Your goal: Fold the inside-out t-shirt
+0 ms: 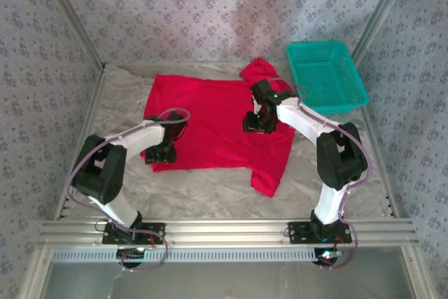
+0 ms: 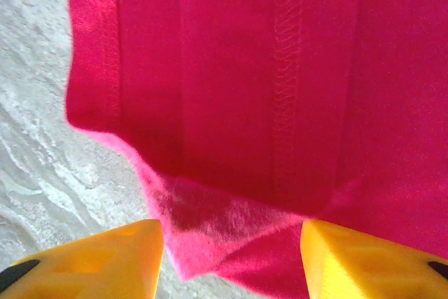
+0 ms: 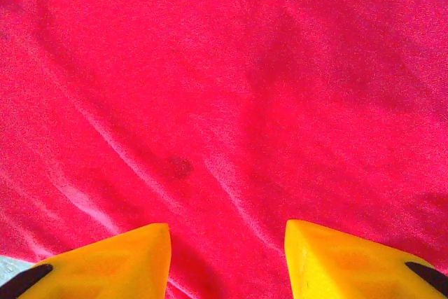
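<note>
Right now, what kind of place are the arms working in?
Probably a lab test booth: patterned walls on a metal frame enclose a marble-patterned table with a red t-shirt and teal basket.

You've got the right gripper (image 3: 227,260) at the bottom edge, yellow fingers (image 3: 119,260) apart, nothing pinched between them. The red t-shirt (image 3: 231,89) lies beneath, with shallow creases running from upper left to bottom centre and a small dark spot (image 3: 180,167) left of centre. A sliver of pale table (image 3: 5,264) shows at lower left.
</note>
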{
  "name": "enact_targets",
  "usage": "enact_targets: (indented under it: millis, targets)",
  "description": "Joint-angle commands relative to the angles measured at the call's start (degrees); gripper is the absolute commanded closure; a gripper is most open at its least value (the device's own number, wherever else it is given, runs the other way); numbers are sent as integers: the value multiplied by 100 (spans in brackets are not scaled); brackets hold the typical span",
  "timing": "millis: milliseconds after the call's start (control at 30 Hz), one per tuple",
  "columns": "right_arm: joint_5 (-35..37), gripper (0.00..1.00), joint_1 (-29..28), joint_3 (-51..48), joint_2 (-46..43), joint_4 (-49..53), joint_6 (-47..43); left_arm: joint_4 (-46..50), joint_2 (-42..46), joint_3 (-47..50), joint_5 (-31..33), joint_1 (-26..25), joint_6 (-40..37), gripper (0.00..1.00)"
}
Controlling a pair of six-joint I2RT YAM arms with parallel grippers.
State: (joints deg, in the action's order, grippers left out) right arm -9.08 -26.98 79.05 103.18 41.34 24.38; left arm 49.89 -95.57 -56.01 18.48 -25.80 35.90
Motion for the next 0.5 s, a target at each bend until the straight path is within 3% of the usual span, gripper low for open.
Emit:
enact_targets:
  millis: [0, 100, 200, 233, 333, 467]
  targets:
    - [-125, 52, 26, 99, -151, 71, -21, -45, -189, 64, 171, 122, 66, 54]
    - [39, 57, 15, 58, -43, -13, -13, 18, -113, 31, 216, 185, 75, 76]
    - [195, 73, 61, -155, 262, -194, 145, 153, 180, -89, 261, 237, 108, 95]
    - [230, 80, 108, -216, 440, -242, 236, 209, 325, -131, 261, 284, 134, 97]
    - [234, 88, 340, -198, 1046, -182, 434, 154, 863, -80, 68, 521, 232, 99]
    - [391, 91, 606, -163, 1397, -5, 519, -213, 1894, 464, -611, 1195, 440, 99]
